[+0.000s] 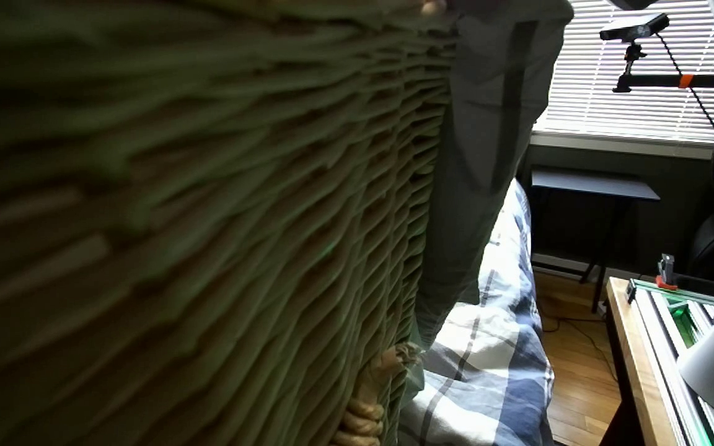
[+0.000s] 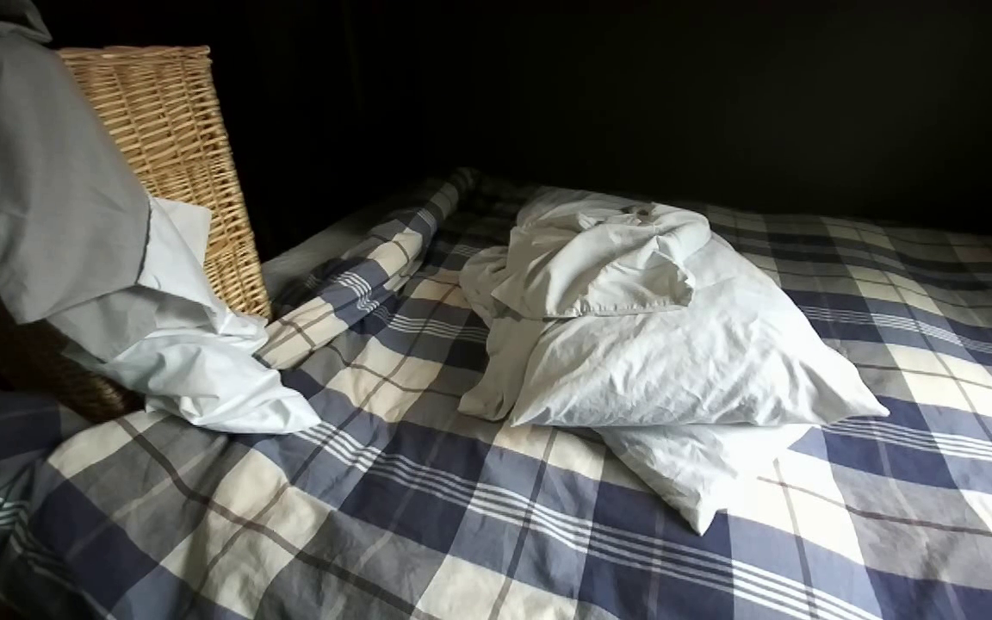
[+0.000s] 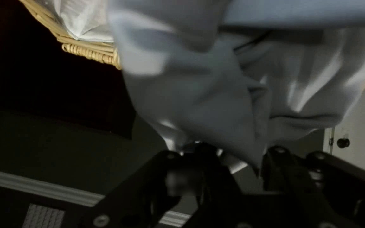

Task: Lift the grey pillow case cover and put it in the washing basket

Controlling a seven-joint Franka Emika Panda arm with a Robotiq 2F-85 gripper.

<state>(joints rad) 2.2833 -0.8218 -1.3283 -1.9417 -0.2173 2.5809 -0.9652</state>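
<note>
The jaws of the gripper [image 3: 238, 155] stand apart, a corner of the grey case [image 3: 195, 95] showing between them. The case hangs at the edge of the basket [image 2: 169, 129], how much inside I cannot tell; well apart, a pillow [image 2: 677, 370] lies on checked bedding [image 2: 375, 517].
</note>
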